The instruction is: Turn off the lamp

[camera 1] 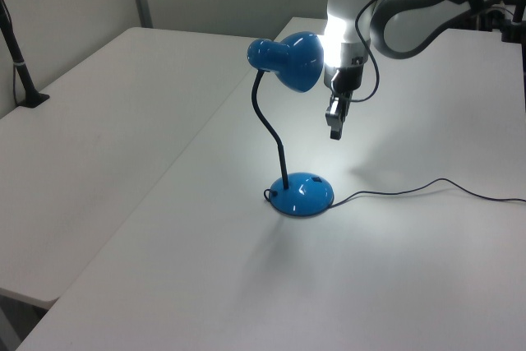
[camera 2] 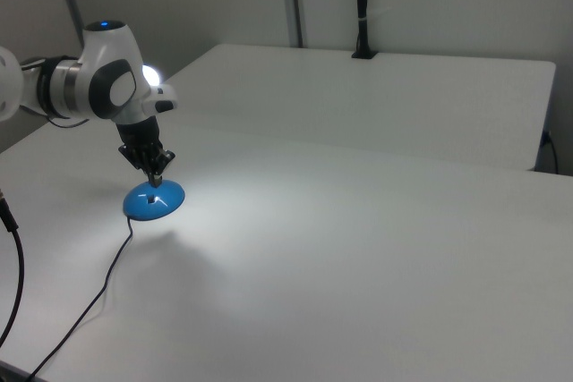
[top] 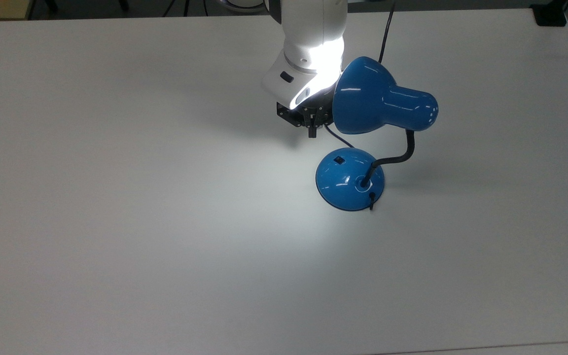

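glossy blue lamp (top: 380,103) with ribbed black neck, on a smooth matt white table (top: 116,197).

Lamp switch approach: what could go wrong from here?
1. The arm's wrist sits right beside the lamp's shade; descending could nudge it and bend the gooseneck.
2. The gripper hangs above the cord, short of the switch; it might snag the cord.
3. A hard press could slide the base on the table.
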Controlling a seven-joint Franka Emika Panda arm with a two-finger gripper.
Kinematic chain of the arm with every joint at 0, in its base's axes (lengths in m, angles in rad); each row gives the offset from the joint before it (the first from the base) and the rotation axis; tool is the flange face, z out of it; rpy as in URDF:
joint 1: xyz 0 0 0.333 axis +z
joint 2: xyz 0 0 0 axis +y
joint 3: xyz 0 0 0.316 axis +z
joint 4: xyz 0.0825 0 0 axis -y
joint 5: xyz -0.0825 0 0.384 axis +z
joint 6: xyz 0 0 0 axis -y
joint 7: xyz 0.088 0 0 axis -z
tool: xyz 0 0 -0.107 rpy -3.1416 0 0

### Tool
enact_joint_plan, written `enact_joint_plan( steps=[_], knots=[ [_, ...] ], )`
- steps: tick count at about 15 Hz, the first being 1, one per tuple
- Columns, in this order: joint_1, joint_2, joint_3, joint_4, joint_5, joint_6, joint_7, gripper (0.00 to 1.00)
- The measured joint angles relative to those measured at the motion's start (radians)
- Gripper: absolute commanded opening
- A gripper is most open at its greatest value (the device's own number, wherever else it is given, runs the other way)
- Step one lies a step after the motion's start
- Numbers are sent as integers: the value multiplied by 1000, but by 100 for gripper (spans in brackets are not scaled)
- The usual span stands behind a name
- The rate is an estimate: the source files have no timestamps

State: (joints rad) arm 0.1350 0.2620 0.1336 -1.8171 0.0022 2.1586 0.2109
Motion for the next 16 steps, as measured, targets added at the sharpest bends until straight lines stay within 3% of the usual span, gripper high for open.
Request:
enact_joint_plan(
  steps=[16],
  knots=[
    [29,113,38,-20,0,177,197,0]
  ],
)
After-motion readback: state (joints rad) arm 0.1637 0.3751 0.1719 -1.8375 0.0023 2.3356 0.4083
